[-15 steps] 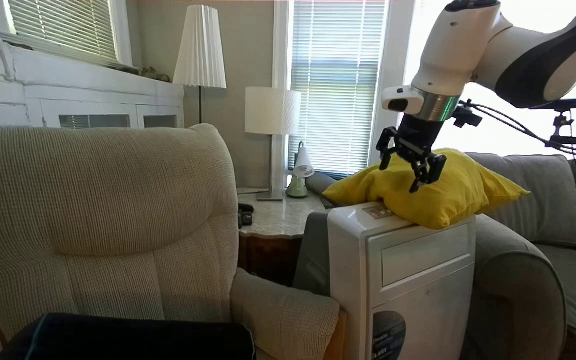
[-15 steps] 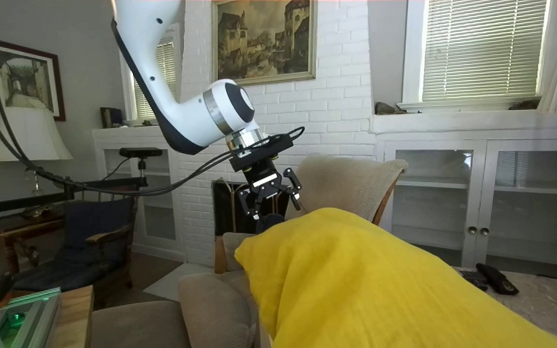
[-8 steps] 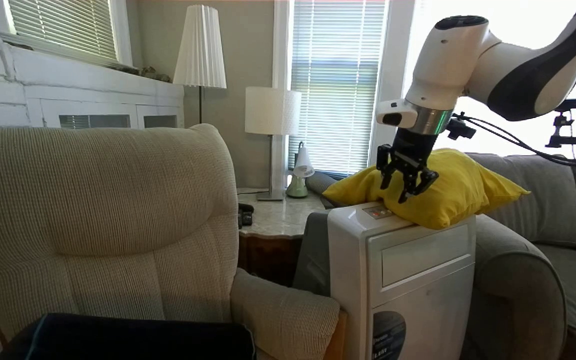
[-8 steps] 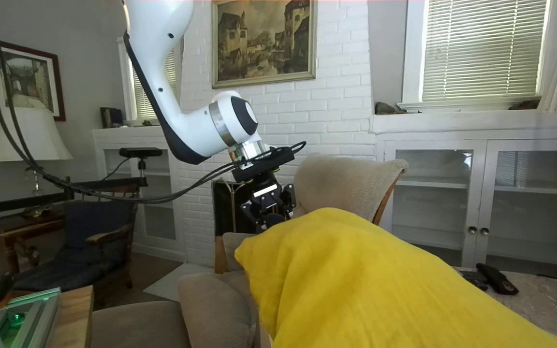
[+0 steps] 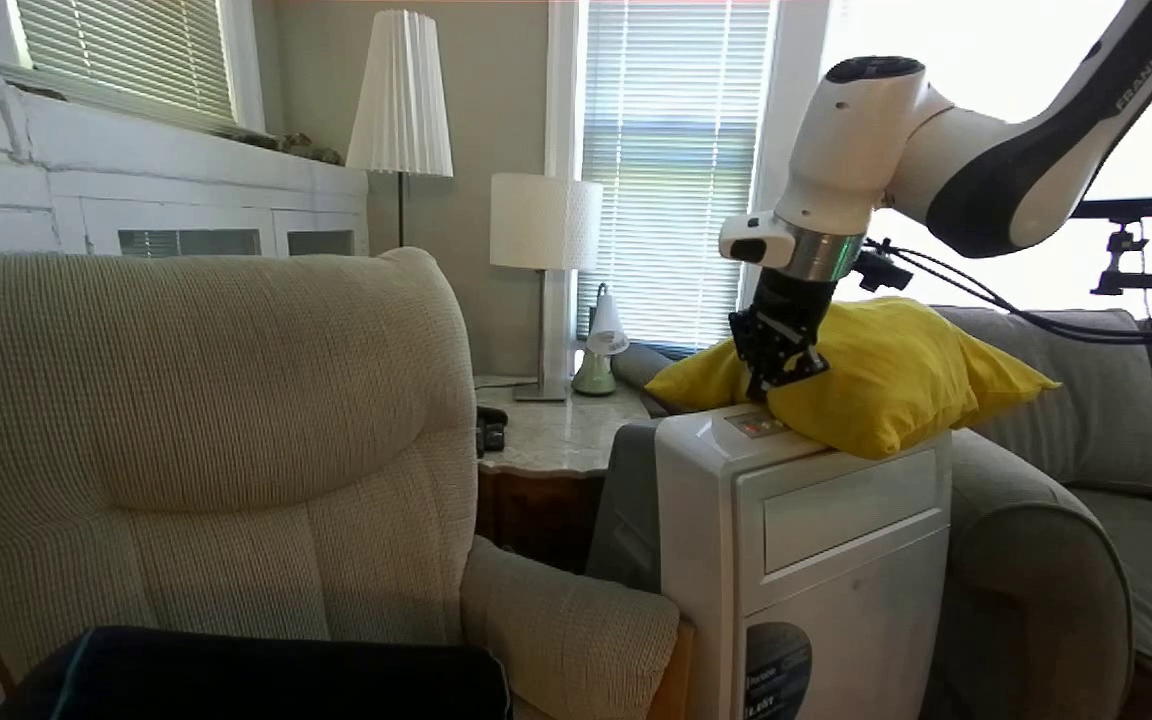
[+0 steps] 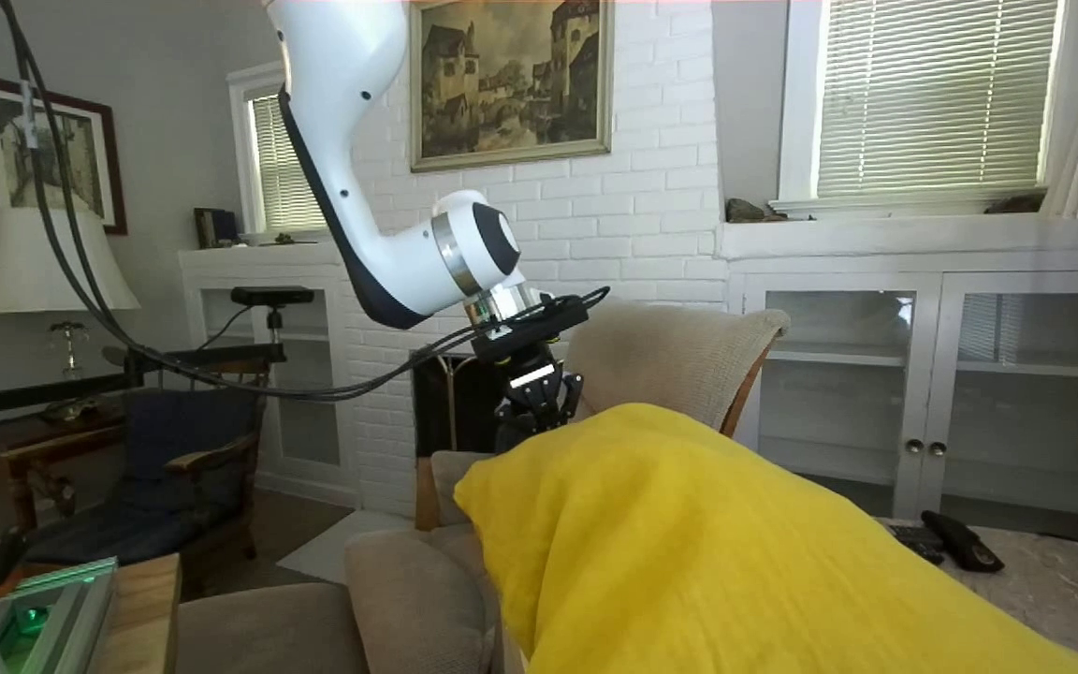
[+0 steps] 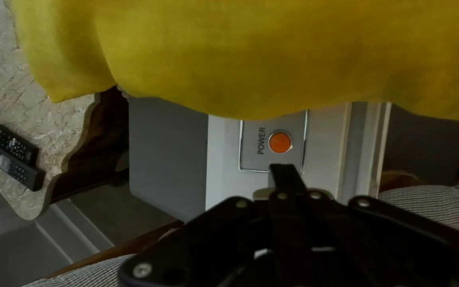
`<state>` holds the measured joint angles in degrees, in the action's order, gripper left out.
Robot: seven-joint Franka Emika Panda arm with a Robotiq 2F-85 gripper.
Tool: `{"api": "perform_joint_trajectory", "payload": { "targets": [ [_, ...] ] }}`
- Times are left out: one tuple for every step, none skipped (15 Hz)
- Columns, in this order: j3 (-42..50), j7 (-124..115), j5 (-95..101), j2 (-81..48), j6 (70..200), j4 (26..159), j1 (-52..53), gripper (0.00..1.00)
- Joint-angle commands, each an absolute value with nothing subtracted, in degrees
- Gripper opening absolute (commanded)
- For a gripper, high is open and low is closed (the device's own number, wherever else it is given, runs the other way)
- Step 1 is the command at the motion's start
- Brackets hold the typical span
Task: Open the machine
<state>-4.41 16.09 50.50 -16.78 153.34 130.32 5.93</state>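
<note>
Plainly holds Robotiq gripper [image 5: 758, 388] over white portable machine [image 5: 816, 575], between beige armchair [image 5: 206, 420] and grey sofa [image 5: 1036, 520], in an exterior view. Reaches partly behind yellow cushion [image 6: 689, 543] in an exterior view. In dim wrist view, points closed-together fingertips [image 7: 283, 175] near orange POWER button [image 7: 280, 142], perhaps touching machine.

You've got a living room. In an exterior view: daylit window [image 5: 674, 170] with blinds, grey-beige wall [image 5: 496, 90], pleated floor lamp [image 5: 401, 95], beige armchair [image 5: 236, 390], grey sofa [image 5: 1036, 540], marble-look side table [image 5: 561, 430]. In an exterior view you get white brick wall [image 6: 656, 187], framed painting [image 6: 511, 80], glass-door cabinet [image 6: 925, 374], dark-cushioned wooden chair [image 6: 174, 496], brown floor [image 6: 296, 529].
</note>
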Motion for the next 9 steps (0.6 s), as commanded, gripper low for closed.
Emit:
{"api": "perform_joint_trajectory", "payload": {
  "targets": [
    [-3.18, 13.89, 52.83, -20.43, 153.02, 126.69, 6.67, 0.00],
    [-3.03, 14.01, 52.65, -20.90, 152.60, 126.26, 6.71, 0.00],
    [-2.81, 13.96, 52.59, -21.26, 152.17, 125.91, 6.79, 0.00],
    [-2.59, 13.81, 52.49, -21.48, 151.75, 125.66, 6.84, 0.00],
    [-2.39, 13.79, 52.49, -21.56, 151.23, 125.50, 6.91, 0.00],
    [-2.36, 14.02, 52.17, -21.42, 150.32, 125.50, 6.95, 0.00],
    [-2.50, 14.47, 51.67, -21.43, 149.81, 125.55, 6.82, 0.00],
    [-2.56, 14.62, 51.51, -21.47, 149.29, 125.51, 6.78, 0.00],
    [-2.71, 14.89, 51.28, -21.45, 148.73, 125.54, 6.70, 0.00]
  ]
}}
